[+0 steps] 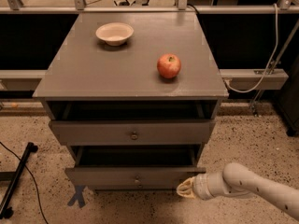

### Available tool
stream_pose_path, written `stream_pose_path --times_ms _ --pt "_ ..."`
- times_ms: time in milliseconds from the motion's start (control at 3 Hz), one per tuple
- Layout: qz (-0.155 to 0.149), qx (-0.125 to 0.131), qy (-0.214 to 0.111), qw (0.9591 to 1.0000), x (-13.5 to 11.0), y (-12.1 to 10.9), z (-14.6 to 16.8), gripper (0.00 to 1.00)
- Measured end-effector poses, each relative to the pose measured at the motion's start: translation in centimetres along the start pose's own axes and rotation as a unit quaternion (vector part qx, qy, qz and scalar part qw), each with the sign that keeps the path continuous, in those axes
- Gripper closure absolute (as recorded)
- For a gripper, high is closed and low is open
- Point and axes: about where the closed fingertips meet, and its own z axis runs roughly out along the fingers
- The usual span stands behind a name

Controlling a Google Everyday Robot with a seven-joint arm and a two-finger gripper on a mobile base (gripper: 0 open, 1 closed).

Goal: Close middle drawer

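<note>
Because the arm reaches in from the lower right, the gripper [185, 189] sits nearest the camera, low over the speckled floor. It is closed. It is just beside the right end of the middle drawer [135, 176], and whether it touches the front is unclear. That drawer stands pulled out from the grey cabinet, its low front and tiny knob facing the camera and its dark tray open behind. The front's long axis runs left to right, and most of it lies left of the gripper. Closing it likely calls for a push away from the camera, into the cabinet. Above it, the upper drawer [134, 133] with the bigger knob also stands out. On the worktop [93, 73] rest a red apple [168, 66] and, farther back, a pale bowl [114, 33].
</note>
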Motion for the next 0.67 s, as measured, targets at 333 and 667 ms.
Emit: stream_pose_path --times_ms 333,667 --pt "-0.007 0.002 -0.01 0.9999 -0.4 -1.8 1.3 1.0" --pt "-0.023 0.006 -0.025 0.9994 -1.5 -3.9 2.6 1.0"
